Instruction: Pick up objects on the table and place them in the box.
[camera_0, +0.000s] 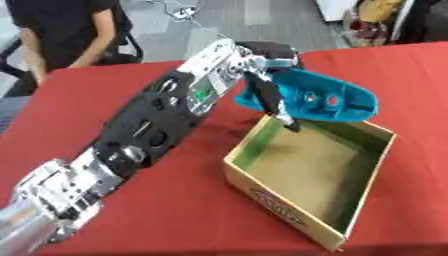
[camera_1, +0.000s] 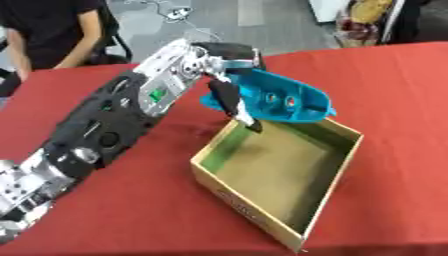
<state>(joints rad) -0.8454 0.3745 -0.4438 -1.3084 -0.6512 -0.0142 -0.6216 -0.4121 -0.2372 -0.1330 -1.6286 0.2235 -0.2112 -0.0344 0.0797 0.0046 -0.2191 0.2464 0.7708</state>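
The left hand (camera_0: 262, 75) has the teal plastic object (camera_0: 317, 98) up in the air, fingers curled around its near end, right over the far left corner of the cardboard box (camera_0: 308, 210). The teal piece runs long from the hand out toward the right, roughly level and dipping a little at the far tip, which tapers to a blunt point past the box's far wall. Its open face is turned toward us, tilted so you can see inside.

One dark finger (camera_1: 234, 106) hangs down in front of it, its tip reaching just inside the box's rim. The box sits open-topped on the red tablecloth (camera_0: 192, 220), set askew, its floor bare and brown, a printed oval label on its near outer wall. The long black and silver left arm (camera_0: 149, 130) stretches diagonally across the table from the lower left and hides the cloth behind it.

The teal object is a glossy shell, boat-like in outline, with a raised rim and two round recesses showing reddish centres. I cannot make out what it is beyond that. The right hand is nowhere in sight.
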